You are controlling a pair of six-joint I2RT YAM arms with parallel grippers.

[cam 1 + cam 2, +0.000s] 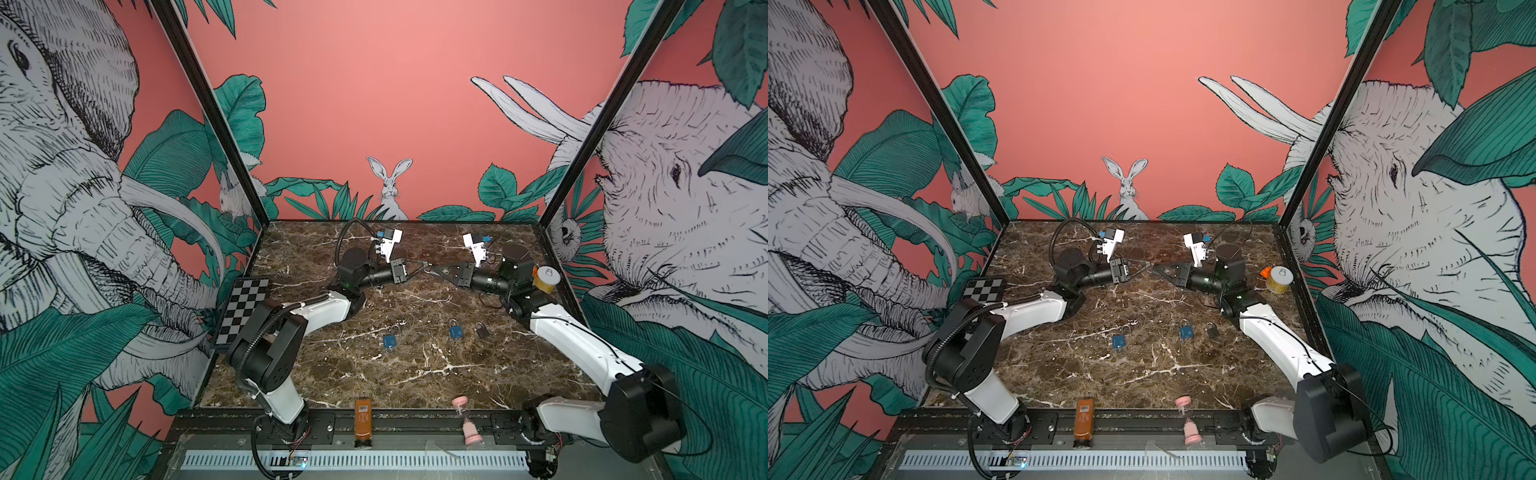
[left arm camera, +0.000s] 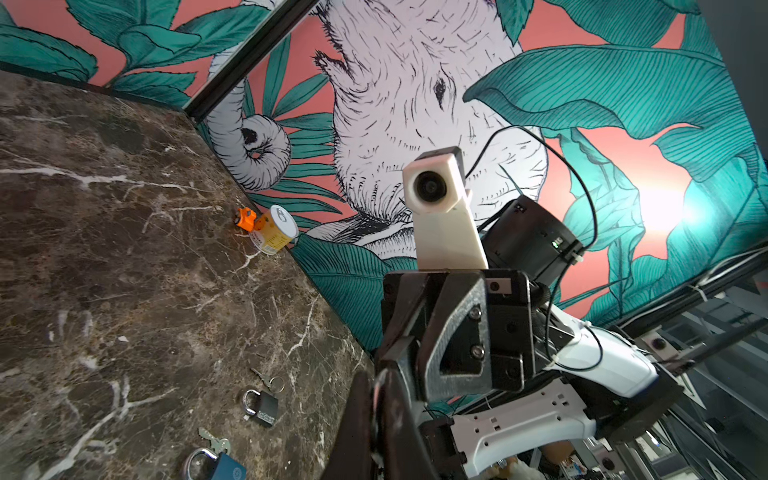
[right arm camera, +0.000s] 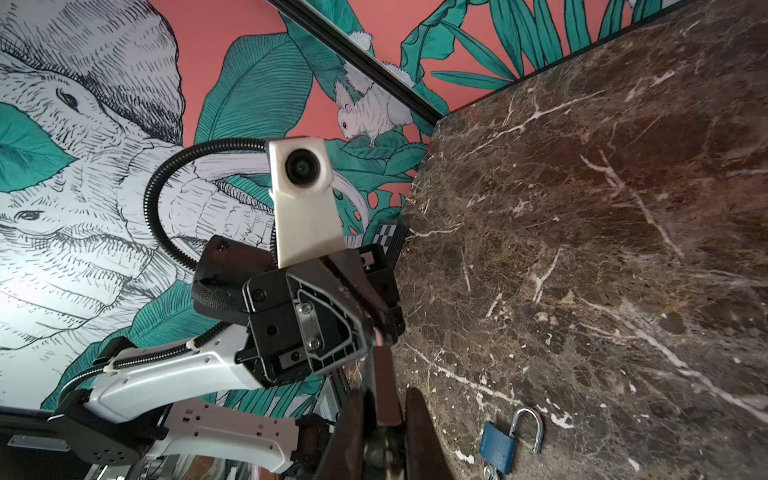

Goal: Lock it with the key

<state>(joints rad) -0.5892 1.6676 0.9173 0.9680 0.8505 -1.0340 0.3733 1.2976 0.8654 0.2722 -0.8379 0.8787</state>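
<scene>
orange bottle (image 1: pixel 363 422), r gripper (image 1: pixel 433 269) nearly closed, l gripper (image 1: pixel 419 266) closed

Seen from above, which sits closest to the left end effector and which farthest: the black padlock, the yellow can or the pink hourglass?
From the left end effector:
1. Black padlock, middle, toward the front.
2. Yellow can, far right side.
3. Pink hourglass, at the front edge.

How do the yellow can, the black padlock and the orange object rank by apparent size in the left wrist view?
1. yellow can
2. black padlock: nearly alike; it lies nearer the camera, so this order is unsure
3. orange object: clearly smallest
</scene>
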